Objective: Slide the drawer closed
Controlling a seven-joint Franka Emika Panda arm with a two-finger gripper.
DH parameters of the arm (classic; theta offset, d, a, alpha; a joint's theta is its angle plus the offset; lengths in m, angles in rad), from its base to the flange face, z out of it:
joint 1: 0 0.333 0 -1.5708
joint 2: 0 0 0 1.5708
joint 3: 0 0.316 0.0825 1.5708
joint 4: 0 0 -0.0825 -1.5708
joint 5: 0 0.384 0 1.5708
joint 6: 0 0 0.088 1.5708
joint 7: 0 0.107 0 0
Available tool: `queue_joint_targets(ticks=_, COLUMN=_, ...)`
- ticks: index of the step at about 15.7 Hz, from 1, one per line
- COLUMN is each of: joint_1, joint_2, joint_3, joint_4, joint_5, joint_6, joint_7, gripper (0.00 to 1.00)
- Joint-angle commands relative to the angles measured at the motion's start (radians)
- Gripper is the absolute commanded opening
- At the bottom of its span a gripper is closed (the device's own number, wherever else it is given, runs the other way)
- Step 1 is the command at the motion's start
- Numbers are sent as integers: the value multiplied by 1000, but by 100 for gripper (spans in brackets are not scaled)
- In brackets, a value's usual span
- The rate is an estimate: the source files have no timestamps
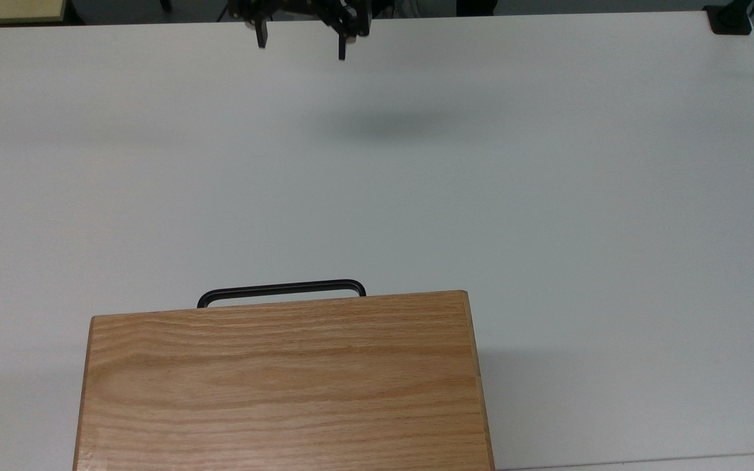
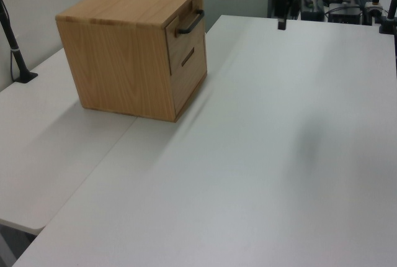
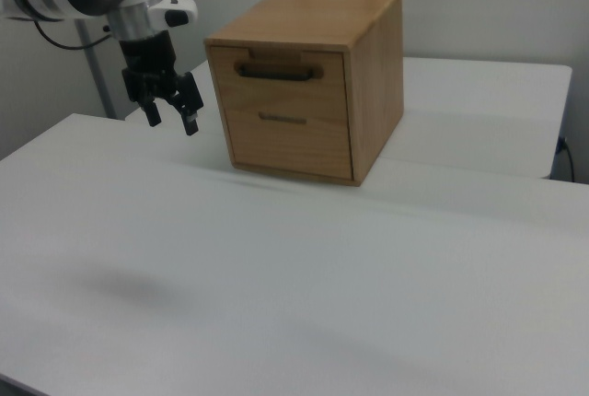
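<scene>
The drawer point(image 3: 287, 87) is the upper one in the wooden cabinet point(image 3: 373, 55), and its front panel lies level with the cabinet's face. Its thin black bar handle point(image 3: 277, 71) juts out past the cabinet's top edge in the top view point(image 1: 282, 288) and sticks out sideways in the left view point(image 2: 190, 23). My gripper point(image 3: 172, 122) hangs open and empty above the table, well away from the handle, to the right view's left of the cabinet. At the top view's upper edge the gripper point(image 1: 301, 46) shows two spread fingertips point(image 1: 260, 40). It also appears in the left view point(image 2: 281, 23).
A lower drawer with a cut-out slot point(image 3: 283, 118) sits under the upper one. The white table point(image 1: 547, 196) stretches wide around the cabinet point(image 1: 285, 379). A black post point(image 2: 15, 49) stands at the left view's left. A black clamp point(image 1: 730, 19) sits at the top view's upper right corner.
</scene>
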Motion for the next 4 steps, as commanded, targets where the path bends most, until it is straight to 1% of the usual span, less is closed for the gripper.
queue_joint_targets(ticks=1, joint_1=-14, joint_2=-37, joint_3=-4, joint_4=-33, joint_5=-5, joint_6=-16, joint_7=11, gripper=100)
queue_joint_targets(ticks=4, joint_1=-17, joint_2=-37, joint_3=-7, joint_4=-31, joint_5=-5, joint_6=-14, joint_7=13, gripper=100)
